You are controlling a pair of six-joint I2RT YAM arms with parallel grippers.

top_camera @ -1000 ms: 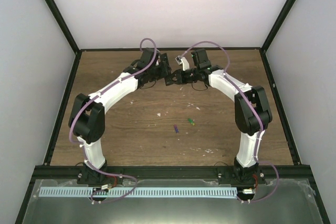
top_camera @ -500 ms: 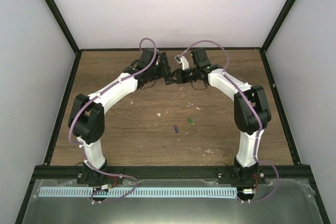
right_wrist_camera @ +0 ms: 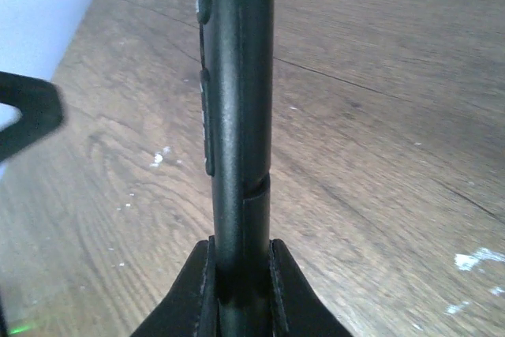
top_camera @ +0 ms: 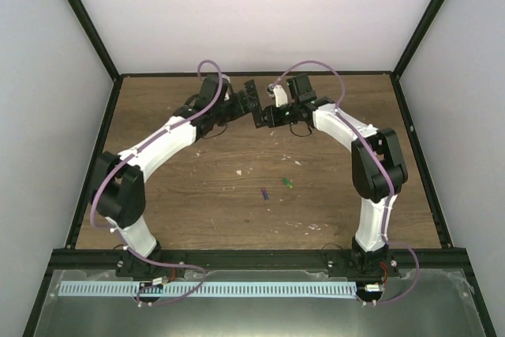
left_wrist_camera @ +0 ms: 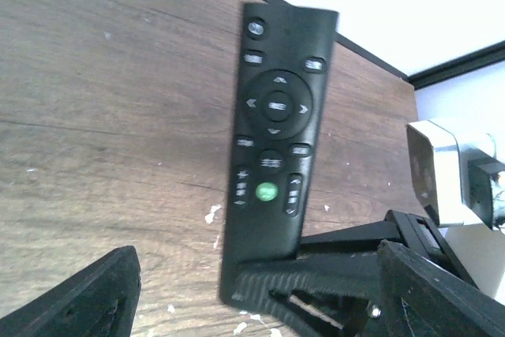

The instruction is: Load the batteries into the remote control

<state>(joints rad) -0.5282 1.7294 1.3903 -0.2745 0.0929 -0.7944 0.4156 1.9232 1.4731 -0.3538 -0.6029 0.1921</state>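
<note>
The slim black remote control (top_camera: 254, 105) hangs above the far middle of the table, and my right gripper (top_camera: 267, 114) is shut on its lower end. In the right wrist view the remote control (right_wrist_camera: 237, 76) shows edge-on, clamped in the right gripper (right_wrist_camera: 241, 274). In the left wrist view the remote control (left_wrist_camera: 272, 124) turns its buttons to the camera. My left gripper (left_wrist_camera: 256, 274) is open, one finger on each side of the remote, touching nothing. Two batteries lie mid-table, one green (top_camera: 286, 183), one purple (top_camera: 264, 193).
White specks (top_camera: 239, 171) dot the brown table. Black frame posts (top_camera: 410, 45) and white walls close the back and sides. A white ribbed strip (top_camera: 205, 289) lies in the metal trough behind the arm bases. A left finger (right_wrist_camera: 28, 112) shows beside the remote.
My left gripper has opened, let go of the remote and drawn back to the left. The right gripper still holds the remote, now more upright. The batteries have not moved.
</note>
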